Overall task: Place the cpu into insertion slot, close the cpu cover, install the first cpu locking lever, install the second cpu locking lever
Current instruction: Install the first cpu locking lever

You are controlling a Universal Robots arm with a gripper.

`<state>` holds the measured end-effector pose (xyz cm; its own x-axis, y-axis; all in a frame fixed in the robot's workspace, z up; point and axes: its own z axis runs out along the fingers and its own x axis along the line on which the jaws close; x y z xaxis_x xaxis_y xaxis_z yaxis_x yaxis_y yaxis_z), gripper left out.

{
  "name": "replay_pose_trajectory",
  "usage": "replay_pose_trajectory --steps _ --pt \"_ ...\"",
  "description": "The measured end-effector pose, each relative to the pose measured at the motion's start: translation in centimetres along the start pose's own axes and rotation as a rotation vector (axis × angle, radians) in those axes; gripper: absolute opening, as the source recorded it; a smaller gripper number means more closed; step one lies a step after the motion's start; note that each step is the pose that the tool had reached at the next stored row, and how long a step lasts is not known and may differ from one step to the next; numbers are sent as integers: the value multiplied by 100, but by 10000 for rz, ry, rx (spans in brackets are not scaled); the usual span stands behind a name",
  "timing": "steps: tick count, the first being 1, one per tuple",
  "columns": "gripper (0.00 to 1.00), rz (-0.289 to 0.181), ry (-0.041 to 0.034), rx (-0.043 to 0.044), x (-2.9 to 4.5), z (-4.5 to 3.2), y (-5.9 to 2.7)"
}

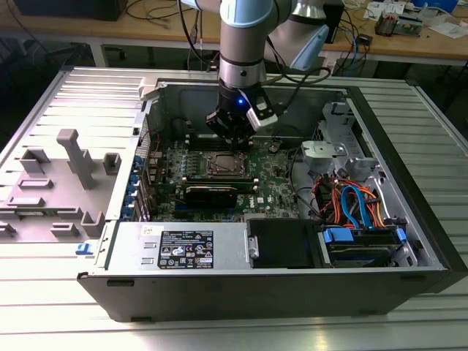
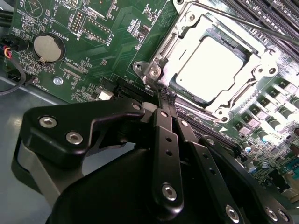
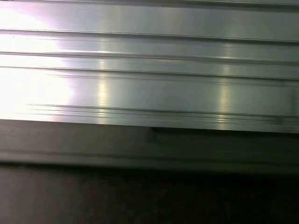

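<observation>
Right, the black two-finger gripper [image 2: 167, 96] is sitting with its fingers pressed together. The tips are resting right at the near corner of the square silver-rimmed insertion slot [image 1: 223, 164]. I can't tell whether a lever end is being nipped between them.

Just beyond the tips, the flat square silver-grey cpu [image 2: 210, 60] is lying in the slot. The shiny silver cut-out cpu cover [image 2: 187, 35] is lying down around it.

On the slot's far side from the gripper, a thin steel wire locking lever [image 2: 252, 25] is running along the edge. It's looking unlatched to me.

Risks, as I'm judging them:
- The tips are working tight against the frame, so a slip would be driving them into the green circuit board [image 2: 117, 28] or the small parts beside the socket.
- A lever missing its hook would be leaving the cover unclamped.

Further out, the open dark grey metal computer case [image 1: 256, 296] is lying on a ribbed aluminium table [image 1: 58, 322]. Wooden benches [image 1: 439, 44] are standing behind it.
</observation>
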<state>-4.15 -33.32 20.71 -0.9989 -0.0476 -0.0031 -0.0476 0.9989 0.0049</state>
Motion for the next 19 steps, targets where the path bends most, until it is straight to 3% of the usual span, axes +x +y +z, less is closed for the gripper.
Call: replay_pose_trajectory --steps 19 --pt "11 29 0 2 -15 33 -28"
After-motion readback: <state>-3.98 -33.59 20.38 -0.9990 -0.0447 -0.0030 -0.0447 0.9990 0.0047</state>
